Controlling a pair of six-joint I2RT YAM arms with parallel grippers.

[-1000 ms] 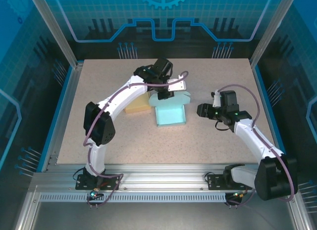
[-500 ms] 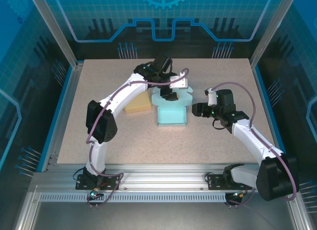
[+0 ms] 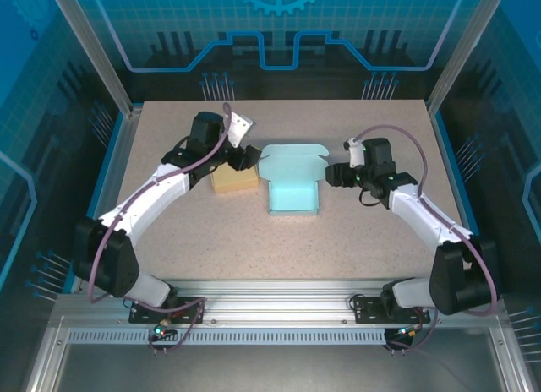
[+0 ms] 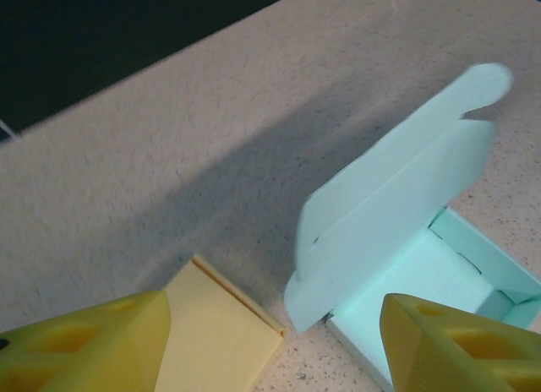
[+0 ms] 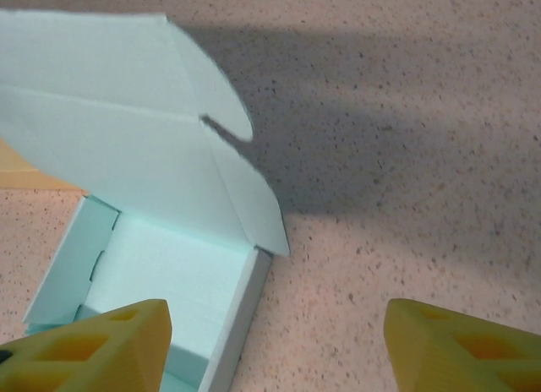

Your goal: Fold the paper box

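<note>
Starting at the left, we find the left gripper (image 3: 247,158) with its jaws spread wide and nothing between them. One yellow finger (image 4: 84,345) sits low at each side of its wrist view. Just ahead of the left-hand finger lies the yellow box (image 4: 221,337), flat on the table (image 3: 355,248). Ahead of the right-hand finger, close beside the yellow box, stands the teal box (image 4: 439,269). It is open, and its lid (image 4: 385,210) stands up with a rounded tab at each end.

The right gripper (image 3: 335,174) is just off the teal box's far side, apart from it. Its jaws are wide too, holding nothing. From its wrist we see the open tray ahead of its left-hand finger (image 5: 89,345) and bare table ahead of the other.
</note>
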